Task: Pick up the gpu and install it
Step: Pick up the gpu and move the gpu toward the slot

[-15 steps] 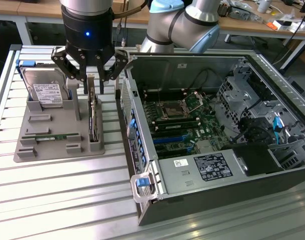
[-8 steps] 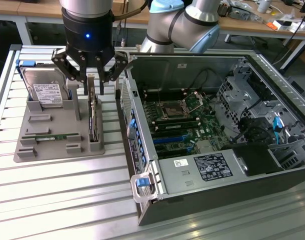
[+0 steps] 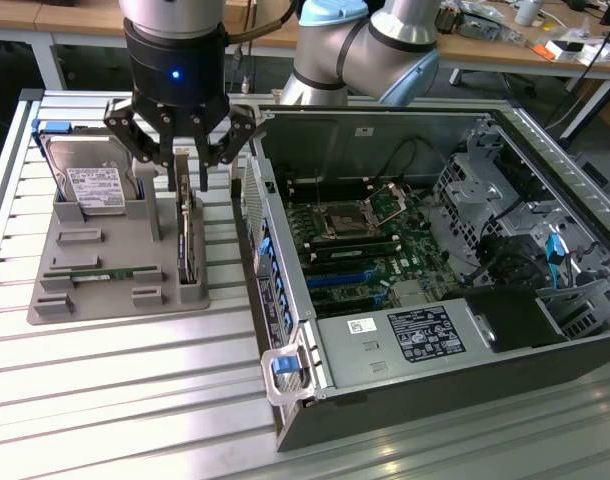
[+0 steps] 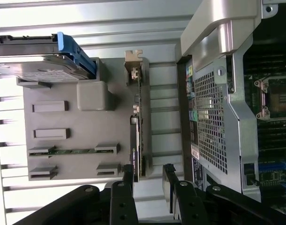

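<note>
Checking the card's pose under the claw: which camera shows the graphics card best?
The wrist view: the graphics card is seen edge-on along its full length, standing upright in the gray holder. In the exterior view the open claw partly covers its top, and only the lower part is plain.

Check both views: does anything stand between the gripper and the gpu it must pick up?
Nothing visible does. The open gripper hangs directly over the gpu, which stands on edge in the grey holder, with a finger on each side of its top edge. The hard drive sits apart, toward the exterior view's left.
</note>
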